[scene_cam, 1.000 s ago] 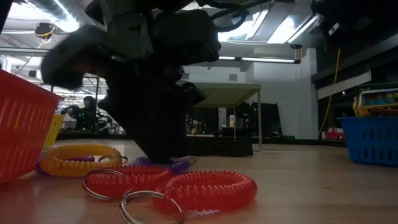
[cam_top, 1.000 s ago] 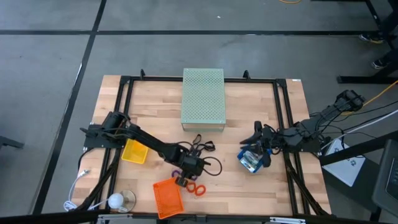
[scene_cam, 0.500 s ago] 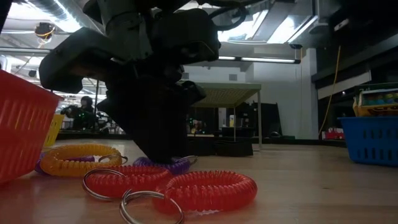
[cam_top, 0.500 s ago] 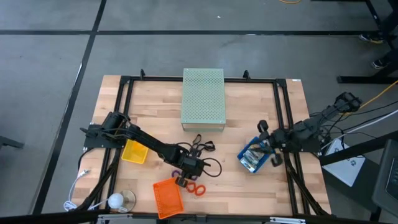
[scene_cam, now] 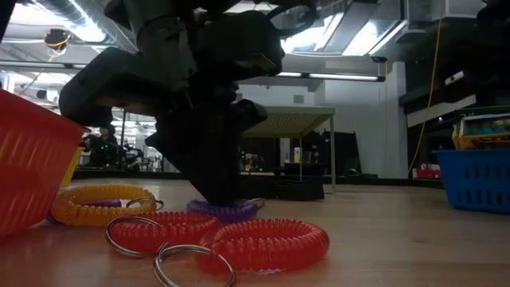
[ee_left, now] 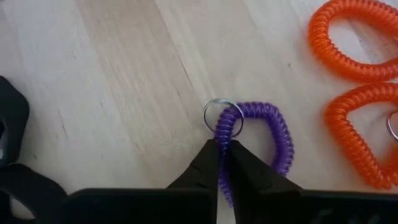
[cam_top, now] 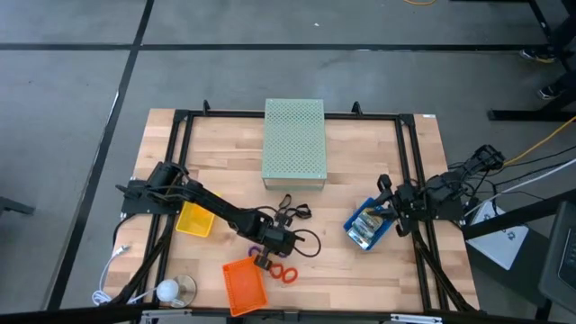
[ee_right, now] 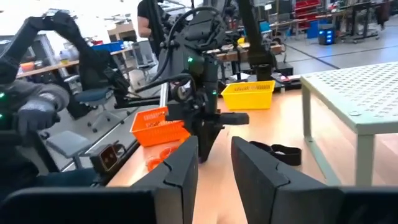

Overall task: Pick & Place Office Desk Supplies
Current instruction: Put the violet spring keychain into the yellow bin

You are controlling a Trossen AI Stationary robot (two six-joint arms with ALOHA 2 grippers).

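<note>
A purple coil ring (ee_left: 273,134) with a small metal split ring (ee_left: 222,118) lies on the wooden table, and my left gripper (ee_left: 222,152) is shut on it. In the high view that gripper (cam_top: 262,255) stands beside the orange tray (cam_top: 243,286). Two red coil rings (cam_top: 283,273) lie next to the purple one, and an orange-yellow ring (scene_cam: 100,203) lies near the tray. Thin black loops (cam_top: 292,212) lie farther back. Printed packets fill the blue tray (cam_top: 351,225). My right gripper (ee_right: 214,165) is slightly open high over the right part of that tray, touching nothing. My left gripper pinches one strand of the purple ring's coil (ee_left: 222,138) between its two fingers, just beside the metal split ring. The fingers come from above, pointing down, one on each side of the strand. The ring (scene_cam: 227,211) lies flat on the table.
A large pale green perforated box (cam_top: 293,142) stands at the far middle. A yellow tray (cam_top: 193,219) sits at the left under the left arm. A black frame (cam_top: 180,126) runs around the table. Bare wood lies between the rings and the blue tray.
My left gripper has shut on the purple ring's strand, staying over the same spot; the ring has shifted slightly on the table. My right gripper has drawn back over the blue tray toward the table's right edge, its fingers still slightly open.
</note>
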